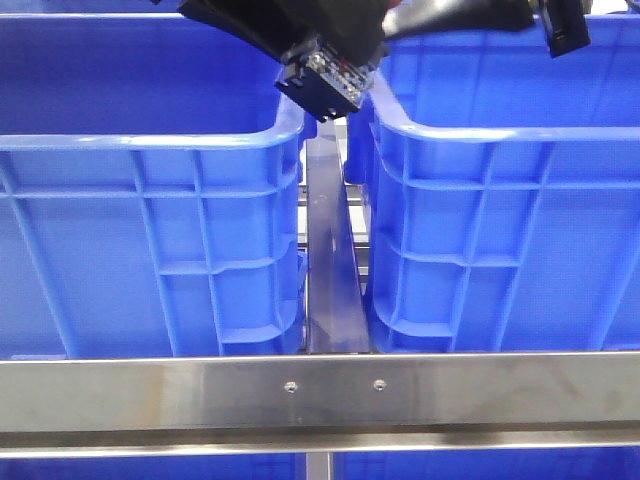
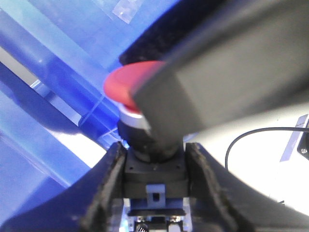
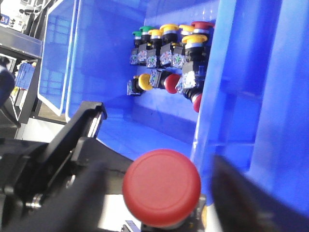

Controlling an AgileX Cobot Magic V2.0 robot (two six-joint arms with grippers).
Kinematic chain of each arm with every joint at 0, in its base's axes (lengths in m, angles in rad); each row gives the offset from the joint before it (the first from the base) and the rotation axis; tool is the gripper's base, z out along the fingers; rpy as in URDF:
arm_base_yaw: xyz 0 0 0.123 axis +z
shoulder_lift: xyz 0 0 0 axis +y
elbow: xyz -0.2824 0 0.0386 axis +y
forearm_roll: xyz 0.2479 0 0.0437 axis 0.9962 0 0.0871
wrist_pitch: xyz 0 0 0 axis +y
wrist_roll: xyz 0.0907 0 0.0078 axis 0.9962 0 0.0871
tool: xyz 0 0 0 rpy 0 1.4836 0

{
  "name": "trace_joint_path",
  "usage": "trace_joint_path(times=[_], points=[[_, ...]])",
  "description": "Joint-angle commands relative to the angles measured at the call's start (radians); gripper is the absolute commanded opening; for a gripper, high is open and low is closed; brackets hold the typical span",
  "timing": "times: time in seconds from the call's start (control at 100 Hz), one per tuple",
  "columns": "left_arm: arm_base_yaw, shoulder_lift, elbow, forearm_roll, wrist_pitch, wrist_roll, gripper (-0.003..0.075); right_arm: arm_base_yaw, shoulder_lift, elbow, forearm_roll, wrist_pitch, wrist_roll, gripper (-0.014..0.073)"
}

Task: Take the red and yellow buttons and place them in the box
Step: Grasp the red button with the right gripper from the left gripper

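Claws meet above the gap between two blue crates; left claw point(image 2: 154, 164) grips a red button point(image 2: 128, 84); right claw's point(image 3: 159, 193) state I cannot tell; more buttons point(image 3: 169, 53) lie in the box point(image 1: 500, 180) at 3 o'clock.

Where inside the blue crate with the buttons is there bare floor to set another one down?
In the right wrist view, the cluster of red, yellow and green push buttons crowds the far end of the large blue plastic crate. The bare blue floor between that cluster and the near wall is free.

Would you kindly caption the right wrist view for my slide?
Red mushroom button held up close, with more red, yellow and green buttons clustered inside the blue crate.
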Motion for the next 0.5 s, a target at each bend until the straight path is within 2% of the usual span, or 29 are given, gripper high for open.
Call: trace_joint_path(times=[0.0, 0.04, 0.13, 0.18, 0.25, 0.37, 0.42, 0.49], points=[[-0.008, -0.034, -0.029, -0.038, -0.035, 0.0, 0.0157, 0.001, -0.024, -0.035, 0.057, 0.002, -0.021, 0.0252], [-0.008, -0.034, -0.029, -0.038, -0.035, 0.0, 0.0157, 0.001, -0.024, -0.035, 0.057, 0.002, -0.021, 0.0229], [-0.008, -0.034, -0.029, -0.038, -0.035, 0.0, 0.0166, 0.001, -0.024, -0.035, 0.057, 0.004, -0.021, 0.0235], [-0.008, -0.034, -0.029, -0.038, -0.035, 0.0, 0.0199, 0.001, -0.024, -0.035, 0.057, 0.005, -0.021, 0.0235], [-0.008, -0.034, -0.029, -0.038, -0.035, 0.0, 0.0295, 0.001, -0.024, -0.035, 0.057, 0.007, -0.021, 0.0235], [-0.008, -0.034, -0.029, -0.038, -0.035, 0.0, 0.0518, -0.005, -0.026, -0.035, 0.057, 0.004, -0.021, 0.0235], [-0.008, -0.034, -0.029, -0.038, -0.031, 0.0, 0.0566, -0.012, -0.026, -0.039, 0.057, -0.002, -0.022, 0.0235], [-0.008, -0.034, -0.031, -0.041, -0.017, 0.0, 0.0575, -0.036, -0.026, -0.06, 0.057, -0.003, -0.024, 0.0235]])
